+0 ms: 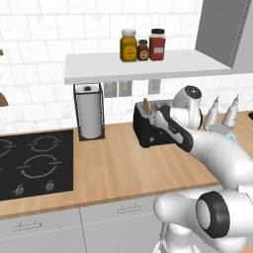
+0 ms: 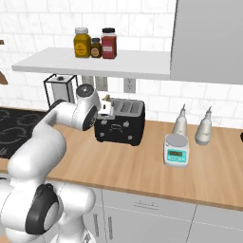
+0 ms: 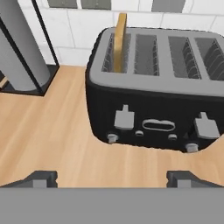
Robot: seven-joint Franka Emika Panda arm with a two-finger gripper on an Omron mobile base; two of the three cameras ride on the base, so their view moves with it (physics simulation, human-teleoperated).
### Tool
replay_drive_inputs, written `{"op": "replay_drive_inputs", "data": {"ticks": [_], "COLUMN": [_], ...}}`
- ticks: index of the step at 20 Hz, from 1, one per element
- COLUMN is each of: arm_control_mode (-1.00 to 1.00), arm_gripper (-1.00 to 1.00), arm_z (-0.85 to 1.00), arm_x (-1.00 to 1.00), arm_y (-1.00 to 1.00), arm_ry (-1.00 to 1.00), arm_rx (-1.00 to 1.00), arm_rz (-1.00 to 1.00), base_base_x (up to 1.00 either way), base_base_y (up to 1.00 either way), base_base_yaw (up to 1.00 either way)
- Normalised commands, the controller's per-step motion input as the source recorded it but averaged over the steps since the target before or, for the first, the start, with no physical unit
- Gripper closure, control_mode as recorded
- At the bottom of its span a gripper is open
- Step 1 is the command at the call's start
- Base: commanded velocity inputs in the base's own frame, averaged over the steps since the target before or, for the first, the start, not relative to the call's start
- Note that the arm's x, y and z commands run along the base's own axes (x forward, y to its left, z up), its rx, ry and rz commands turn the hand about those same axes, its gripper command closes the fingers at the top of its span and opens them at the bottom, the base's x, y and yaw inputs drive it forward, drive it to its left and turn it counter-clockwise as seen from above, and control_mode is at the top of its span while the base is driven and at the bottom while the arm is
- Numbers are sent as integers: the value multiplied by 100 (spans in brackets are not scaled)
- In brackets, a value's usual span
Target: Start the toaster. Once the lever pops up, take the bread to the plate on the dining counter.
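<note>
With the toaster point(image 3: 153, 92) at the back edge of the worktop point(image 1: 113, 168) beside the paper towel roll point(image 1: 90, 116) and the bread point(image 3: 119, 41) upright in its end slot, nothing of the task looks done yet. Gripper point(image 3: 111, 178) raised before the toaster front, jaws wide, holding nothing. Left: pressing a lever point(image 3: 124, 118), then carrying bread to the plate.

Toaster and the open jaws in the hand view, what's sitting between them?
Nothing: in the hand view, bare wooden counter runs from the gripper up to the toaster front. The bread stands in its leftmost slot.
</note>
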Motion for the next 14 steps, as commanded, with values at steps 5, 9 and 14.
{"op": "replay_drive_inputs", "data": {"ticks": [5, 9, 14], "arm_control_mode": [-100, -100, -100], "arm_gripper": [-100, -100, -100], "arm_z": [-1, -21, -31], "arm_x": [39, 20, 11], "arm_y": [-2, 0, 0], "arm_ry": [0, 0, 0], "arm_rx": [0, 0, 0], "arm_rz": [0, 0, 0], "base_base_x": [0, 0, 0], "base_base_y": [0, 0, 0], "base_base_yaw": [0, 0, 0]}}
